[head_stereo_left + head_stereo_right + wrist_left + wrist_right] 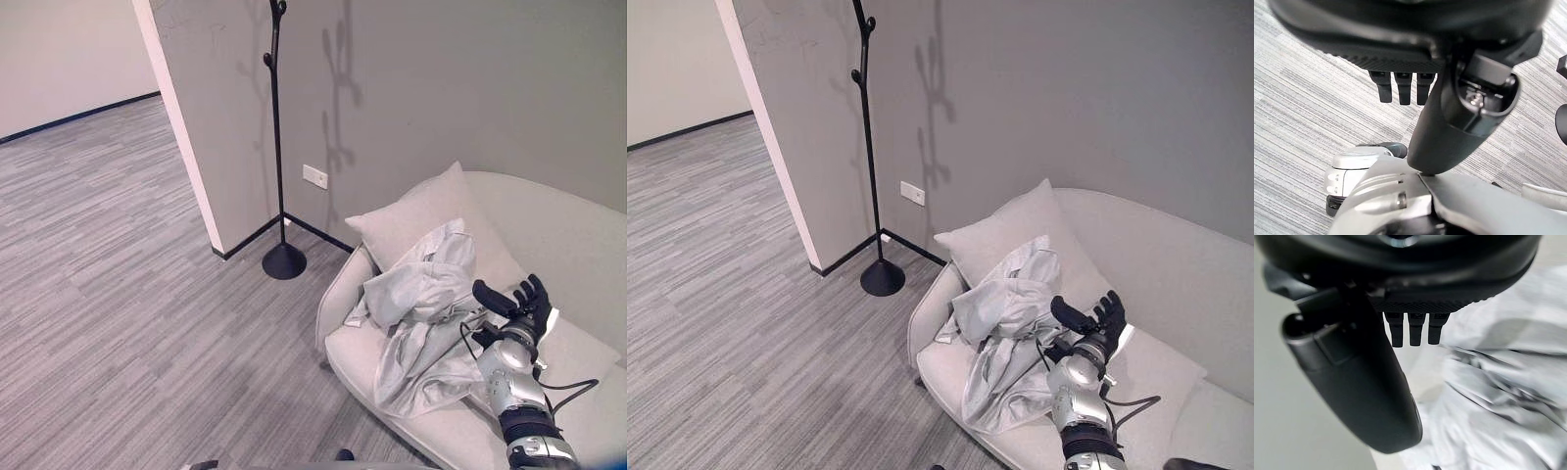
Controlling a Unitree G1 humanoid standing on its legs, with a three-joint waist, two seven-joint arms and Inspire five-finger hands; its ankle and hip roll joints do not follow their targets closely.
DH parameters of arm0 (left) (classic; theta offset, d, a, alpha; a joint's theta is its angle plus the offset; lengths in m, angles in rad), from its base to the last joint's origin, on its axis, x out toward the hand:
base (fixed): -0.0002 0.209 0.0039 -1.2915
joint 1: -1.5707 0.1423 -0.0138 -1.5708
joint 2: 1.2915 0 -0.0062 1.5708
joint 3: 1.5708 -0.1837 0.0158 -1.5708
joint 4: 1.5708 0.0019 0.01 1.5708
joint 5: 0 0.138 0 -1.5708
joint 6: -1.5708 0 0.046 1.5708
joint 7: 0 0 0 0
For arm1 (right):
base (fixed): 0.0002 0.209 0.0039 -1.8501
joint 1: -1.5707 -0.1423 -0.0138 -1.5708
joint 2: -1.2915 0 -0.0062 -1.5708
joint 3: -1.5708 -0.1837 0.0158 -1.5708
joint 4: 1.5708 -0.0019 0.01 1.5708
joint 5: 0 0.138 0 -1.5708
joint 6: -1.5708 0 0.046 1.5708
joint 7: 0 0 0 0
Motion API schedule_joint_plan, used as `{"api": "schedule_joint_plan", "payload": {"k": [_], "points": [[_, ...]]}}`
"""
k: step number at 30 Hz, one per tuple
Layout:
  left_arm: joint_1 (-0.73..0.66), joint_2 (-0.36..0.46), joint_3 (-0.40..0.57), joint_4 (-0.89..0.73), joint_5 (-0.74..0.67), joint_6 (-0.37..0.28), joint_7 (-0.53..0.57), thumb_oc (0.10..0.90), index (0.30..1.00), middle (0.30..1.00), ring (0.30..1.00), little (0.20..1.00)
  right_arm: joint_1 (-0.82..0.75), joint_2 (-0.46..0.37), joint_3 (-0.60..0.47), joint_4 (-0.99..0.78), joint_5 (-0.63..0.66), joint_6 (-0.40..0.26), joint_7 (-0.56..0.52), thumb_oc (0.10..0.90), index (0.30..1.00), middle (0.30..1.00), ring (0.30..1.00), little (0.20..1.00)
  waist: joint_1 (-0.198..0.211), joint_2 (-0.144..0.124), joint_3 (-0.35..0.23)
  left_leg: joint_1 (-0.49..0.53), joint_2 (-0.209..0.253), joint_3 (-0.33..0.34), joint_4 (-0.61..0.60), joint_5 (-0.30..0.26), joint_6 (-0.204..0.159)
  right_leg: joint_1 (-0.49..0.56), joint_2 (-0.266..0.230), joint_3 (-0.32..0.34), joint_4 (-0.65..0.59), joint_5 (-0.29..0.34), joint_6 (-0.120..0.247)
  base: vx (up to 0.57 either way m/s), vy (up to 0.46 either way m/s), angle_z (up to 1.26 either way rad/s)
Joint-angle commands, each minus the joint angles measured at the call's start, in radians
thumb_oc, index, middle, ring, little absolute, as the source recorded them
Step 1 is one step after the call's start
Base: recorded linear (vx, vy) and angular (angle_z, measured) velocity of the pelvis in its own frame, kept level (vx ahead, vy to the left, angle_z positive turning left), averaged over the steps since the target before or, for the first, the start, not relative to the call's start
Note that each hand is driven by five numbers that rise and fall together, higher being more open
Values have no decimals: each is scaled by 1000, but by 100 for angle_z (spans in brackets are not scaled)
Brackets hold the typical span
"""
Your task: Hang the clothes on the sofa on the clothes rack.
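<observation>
I am reaching with the right hand [517, 304] over the sofa [578, 255], and its fingers are standing straight and spread, holding nothing; in the right wrist view the fingers [1415, 328] are pointing down toward the crumpled cloth with the thumb apart from them. The pale grey garment [423, 313] is lying in a heap on the seat, partly draped up against the cushion [421, 217] and spilling toward the front edge of the sofa, just beside my hand on its left. The left hand [1400, 87] is hanging idle over the floor [118, 245] with relaxed fingers, holding nothing. The black clothes rack [277, 147] is standing in the corner by the wall, well apart from the sofa, with no clothes visible on it. I am judging this as the approach to the first grasp. To do it well, I am planning to lower the palm onto a thick fold near the top of the heap, close the fingers and thumb round a good bunch of cloth, not one loose layer, and lift straight up so the trailing cloth is not catching on the cushion or the sofa arm.
</observation>
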Motion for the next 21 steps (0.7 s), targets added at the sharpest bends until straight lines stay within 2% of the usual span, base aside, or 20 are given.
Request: {"api": "schedule_joint_plan", "payload": {"k": [1, 4, 7, 8, 11, 16, 21], "points": [[-44, -50, -34, 45, 50, -14, -37, 800, 900, 900, 900, 900, -96, -23, 13, 1, 1, -87, 55, 800, 900, 900, 900, 900, 19, -24, -27, 30, 2, 11, -18, 34, -24, 74, -46, 38, 8, -48, 111, 41, 6, -1], [-32, -50, -29, 42, 21, -21, -38, 800, 900, 900, 900, 900, -122, -37, 7, 157, -15, -59, 57, 800, 900, 900, 900, 900, 28, -21, -30, 30, 4, 8, -19, 33, -29, 82, -47, 27, 8, -55, 110, 57, 16, 4], [-32, -50, -28, 42, 21, -21, -38, 800, 900, 900, 900, 900, -125, -38, 7, 162, -13, -61, 59, 800, 900, 900, 900, 900, 27, -20, -30, 29, 4, 7, -19, 33, -29, 82, -47, 27, 8, -55, 110, 25, 7, 5], [-24, -47, -38, 46, 7, -30, -39, 800, 900, 900, 900, 900, -173, -75, 10, 317, -36, -39, 73, 800, 900, 900, 900, 900, 34, -19, -27, 21, 6, 5, -19, 38, -33, 80, -52, 18, 8, -55, 113, 46, 18, 6], [-22, -44, -53, 48, 7, -36, -40, 800, 900, 900, 900, 900, -227, -98, 41, 426, -49, -21, 94, 800, 900, 900, 900, 900, 40, -19, -22, 6, 7, 0, -19, 43, -38, 70, -57, 9, 8, -54, 115, 42, 14, 7], [-42, -33, -124, 17, 24, -54, -33, 800, 900, 900, 900, 900, -386, -142, 87, 705, 15, -2, 153, 800, 900, 900, 900, 900, 57, -14, 4, -36, 12, -13, -19, 55, -45, 39, -63, -6, 8, -49, 120, 3, 4, 13], [-76, -27, -172, -9, 6, -64, -34, 800, 900, 900, 900, 900, -529, -185, 106, 786, 95, -8, 172, 800, 900, 900, 900, 900, 67, -11, 33, -105, 14, -30, -19, 75, -51, -19, -64, -21, 8, -40, 126, -65, 3, 8]]}}
